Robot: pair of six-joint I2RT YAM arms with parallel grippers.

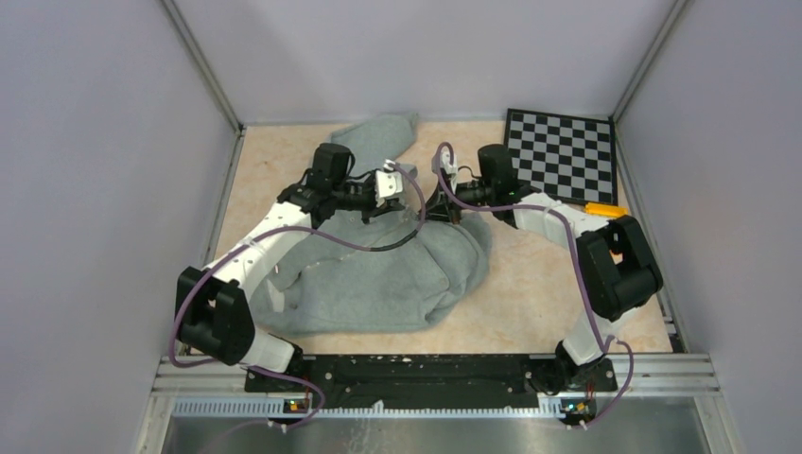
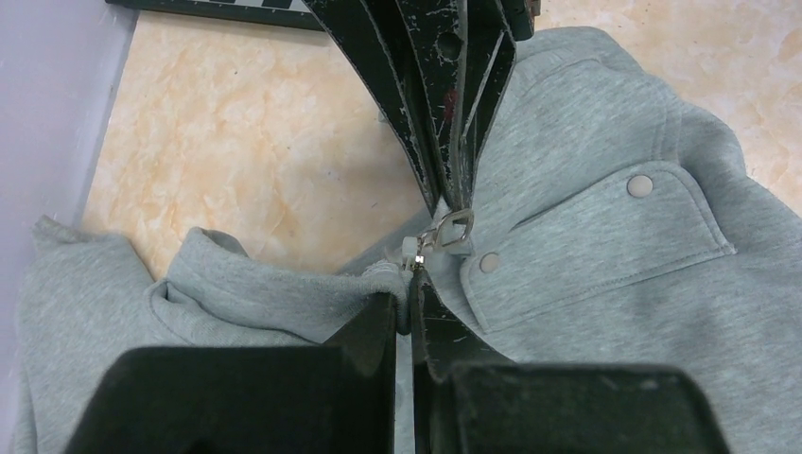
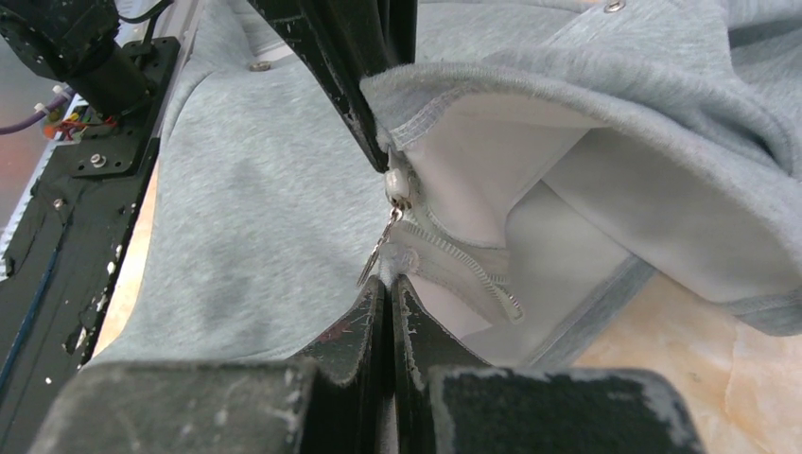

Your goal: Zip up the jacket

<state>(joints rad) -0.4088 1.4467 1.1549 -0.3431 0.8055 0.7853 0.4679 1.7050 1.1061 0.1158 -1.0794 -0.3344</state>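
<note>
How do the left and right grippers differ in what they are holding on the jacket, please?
The left gripper is shut on the fabric edge of the jacket right beside the slider, while the right gripper appears shut on the fabric end of the zipper tape. The left gripper reaches in from the left, the right gripper from the right, so they point at each other. Both are closed and meet almost tip to tip at the slider.
</note>
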